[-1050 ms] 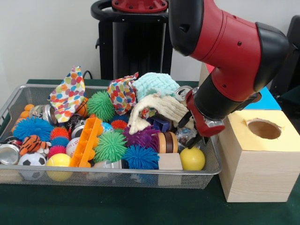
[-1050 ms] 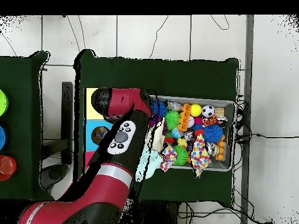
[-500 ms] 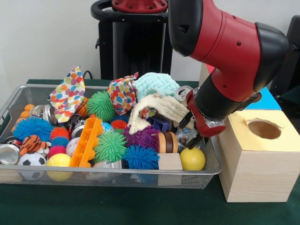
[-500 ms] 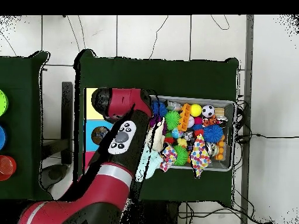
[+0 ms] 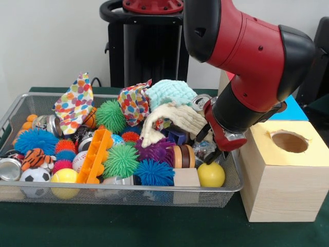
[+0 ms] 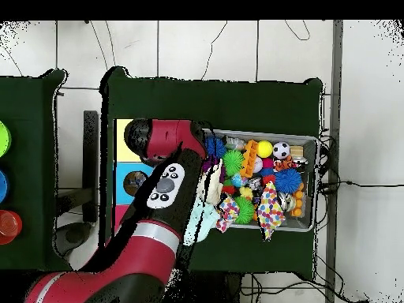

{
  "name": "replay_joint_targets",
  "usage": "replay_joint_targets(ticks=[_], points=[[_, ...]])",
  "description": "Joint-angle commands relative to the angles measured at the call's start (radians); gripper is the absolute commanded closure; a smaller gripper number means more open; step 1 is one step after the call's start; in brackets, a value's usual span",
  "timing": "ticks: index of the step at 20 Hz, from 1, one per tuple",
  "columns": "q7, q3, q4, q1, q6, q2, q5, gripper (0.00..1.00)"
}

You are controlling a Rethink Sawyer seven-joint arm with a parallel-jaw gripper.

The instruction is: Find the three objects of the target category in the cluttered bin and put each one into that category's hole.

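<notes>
no writing is readable on anything. the silver wire-mesh bin [image 5: 154,191], packed with toys, fills the lower left of the front view, its right rim just beside the pale wooden box with a round hole [image 5: 290,142]. the gripper [image 5: 208,149] sits low at the bin's right end above a yellow ball [image 5: 211,175]; it is spread open. bare green desk [image 5: 128,226] runs along the bottom edge.

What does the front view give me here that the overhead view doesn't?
Only the front view shows the gripper down in the bin's box-side end, and the round hole in the wooden box. Only the overhead view shows the coloured discs at the picture's edge. Both show the wire bin full of toys.
</notes>
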Motion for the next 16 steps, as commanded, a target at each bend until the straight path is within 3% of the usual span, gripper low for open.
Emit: replay_joint_targets(ticks=[1,4,16], points=[[0.115,0.161,0.124,-0.020,0.004,0.062,0.062,0.00],[0.122,0.157,0.119,-0.017,0.066,0.063,0.064,0.00],[0.140,0.151,0.106,-0.014,0.063,0.090,0.066,0.00]])
